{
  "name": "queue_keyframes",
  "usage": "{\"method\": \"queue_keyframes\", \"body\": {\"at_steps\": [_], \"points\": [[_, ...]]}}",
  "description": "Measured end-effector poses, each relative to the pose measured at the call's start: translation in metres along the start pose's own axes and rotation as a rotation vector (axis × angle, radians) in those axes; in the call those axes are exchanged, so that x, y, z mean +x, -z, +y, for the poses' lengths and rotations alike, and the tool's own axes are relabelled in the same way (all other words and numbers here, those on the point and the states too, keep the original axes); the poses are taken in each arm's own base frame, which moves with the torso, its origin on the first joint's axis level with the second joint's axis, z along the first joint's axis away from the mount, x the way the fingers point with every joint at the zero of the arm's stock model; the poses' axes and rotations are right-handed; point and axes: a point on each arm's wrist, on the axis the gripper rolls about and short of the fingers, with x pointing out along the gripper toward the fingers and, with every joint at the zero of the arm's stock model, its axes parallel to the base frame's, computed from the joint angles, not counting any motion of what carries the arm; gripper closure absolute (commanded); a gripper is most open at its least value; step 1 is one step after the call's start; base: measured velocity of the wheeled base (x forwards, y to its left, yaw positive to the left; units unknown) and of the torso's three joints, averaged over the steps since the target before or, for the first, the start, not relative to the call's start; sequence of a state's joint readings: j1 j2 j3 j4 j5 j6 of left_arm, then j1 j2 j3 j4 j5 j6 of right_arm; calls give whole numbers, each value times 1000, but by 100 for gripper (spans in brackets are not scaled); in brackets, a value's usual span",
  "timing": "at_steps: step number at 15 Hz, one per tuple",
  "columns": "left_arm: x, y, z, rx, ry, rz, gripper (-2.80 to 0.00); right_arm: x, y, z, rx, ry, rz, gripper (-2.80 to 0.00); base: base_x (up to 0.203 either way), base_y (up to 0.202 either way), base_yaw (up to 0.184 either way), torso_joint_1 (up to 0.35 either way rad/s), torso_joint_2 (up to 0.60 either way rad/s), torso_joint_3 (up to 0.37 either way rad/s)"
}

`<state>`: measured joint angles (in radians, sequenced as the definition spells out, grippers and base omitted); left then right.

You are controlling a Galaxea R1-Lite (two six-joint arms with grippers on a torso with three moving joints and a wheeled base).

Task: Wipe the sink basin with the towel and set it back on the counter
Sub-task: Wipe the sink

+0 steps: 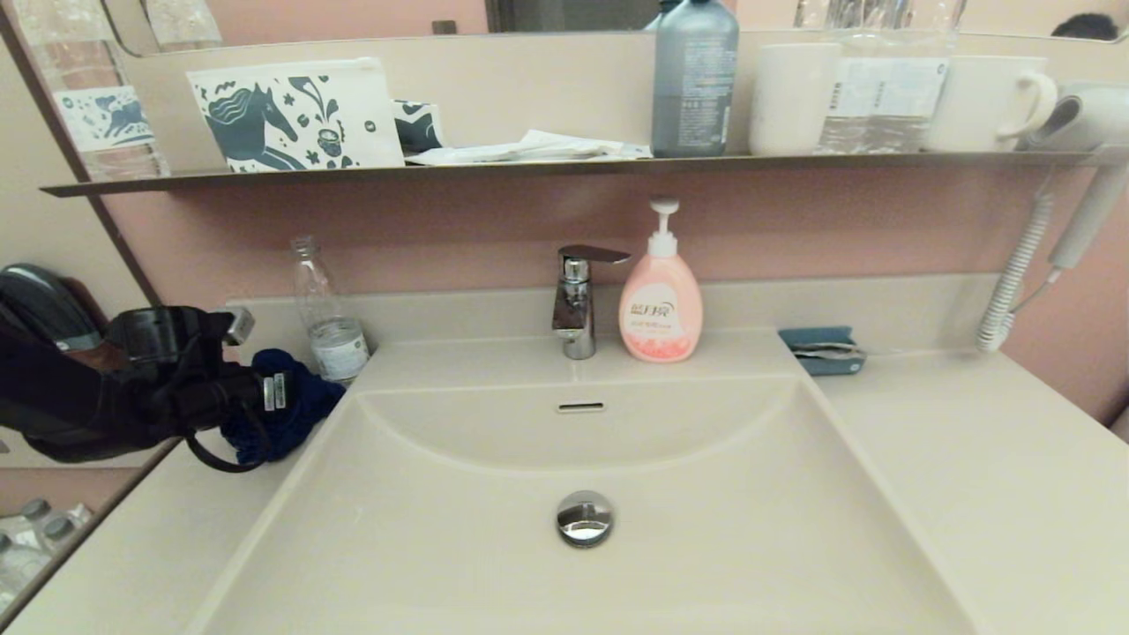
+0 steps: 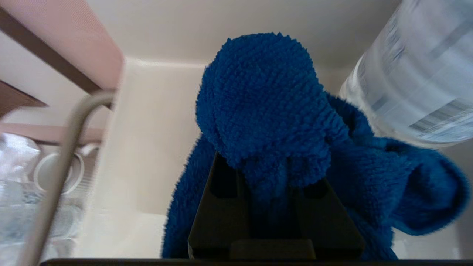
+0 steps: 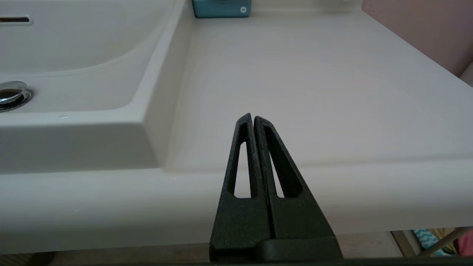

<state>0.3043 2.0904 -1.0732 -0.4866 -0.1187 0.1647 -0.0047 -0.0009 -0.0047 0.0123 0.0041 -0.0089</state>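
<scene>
The towel (image 1: 295, 407) is a fluffy dark-blue cloth, bunched at the back left corner of the counter (image 1: 150, 556), left of the sink basin (image 1: 723, 538). My left gripper (image 1: 280, 393) reaches in from the left and is shut on the towel. In the left wrist view the towel (image 2: 266, 107) bulges over the black fingers (image 2: 221, 210) and hangs around them. The left gripper (image 2: 273, 173) has its tips buried in the pile. Whether the towel rests on the counter I cannot tell. My right gripper (image 3: 253, 117) is shut and empty, low in front of the counter's front edge (image 3: 332, 192), right of the basin.
A clear water bottle (image 1: 330, 322) stands right beside the towel. Faucet (image 1: 577, 302) and pink soap dispenser (image 1: 660, 304) stand behind the basin, a teal box (image 1: 822, 350) at the back right. A dark-edged shelf (image 1: 564, 164) with bottles and mugs hangs above. A coiled cord (image 1: 1013, 284) hangs at right.
</scene>
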Motion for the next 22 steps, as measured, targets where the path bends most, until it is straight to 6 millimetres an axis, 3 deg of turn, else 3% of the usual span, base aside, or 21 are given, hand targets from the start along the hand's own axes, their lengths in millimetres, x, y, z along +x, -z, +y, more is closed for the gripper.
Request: {"method": "queue_keyframes", "body": {"at_steps": [6,10,16,22], "points": [[8,21,-3,5,12,68,0,0,0,0,0,0,0,0,0,0,0,0,0,0],[-2,42,-4,23,22,132,0,0,0,0,0,0,-1,0,0,0,0,0,0,0],[-49,67,2,77,42,212,0,0,0,0,0,0,0,0,0,0,0,0,0,0],[-115,92,12,81,97,309,0,0,0,0,0,0,-1,0,0,0,0,0,0,0]]}}
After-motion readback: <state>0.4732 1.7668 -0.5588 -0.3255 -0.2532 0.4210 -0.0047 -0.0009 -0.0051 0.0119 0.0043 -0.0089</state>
